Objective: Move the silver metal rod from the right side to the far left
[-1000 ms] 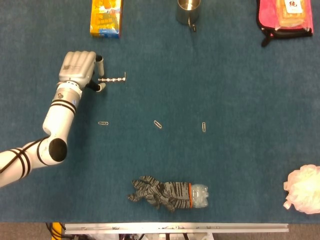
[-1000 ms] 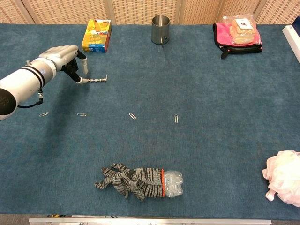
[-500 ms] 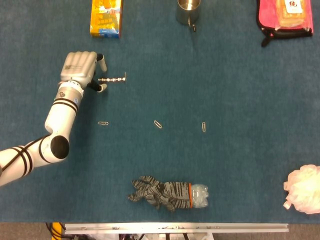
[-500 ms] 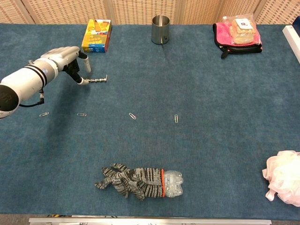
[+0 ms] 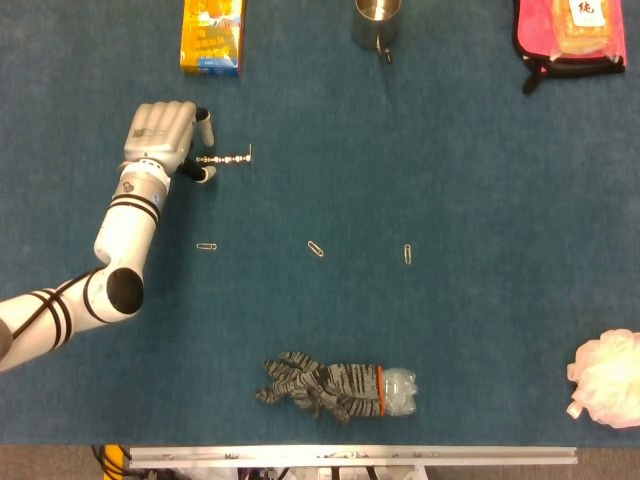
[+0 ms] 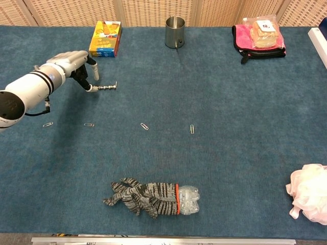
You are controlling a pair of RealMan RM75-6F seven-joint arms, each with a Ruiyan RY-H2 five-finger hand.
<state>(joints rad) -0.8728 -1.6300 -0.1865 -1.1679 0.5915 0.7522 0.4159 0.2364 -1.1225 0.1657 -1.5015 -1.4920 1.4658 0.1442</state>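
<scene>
Left hand [image 5: 165, 140] pinching the silver metal rod [image 5: 226, 159], yellow box [image 5: 212, 36] beyond, paper clips [image 5: 207, 246] nearer.

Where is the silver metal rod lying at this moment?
The silver metal rod lies on the table's far left in both views, beside the left hand, below the yellow box.

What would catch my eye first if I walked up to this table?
Probably the white robot left hand at the far left, its fingers at the end of a thin silver metal rod lying on the blue table. Next, the plastic bottle half stuffed into a striped glove near the front edge.
</scene>
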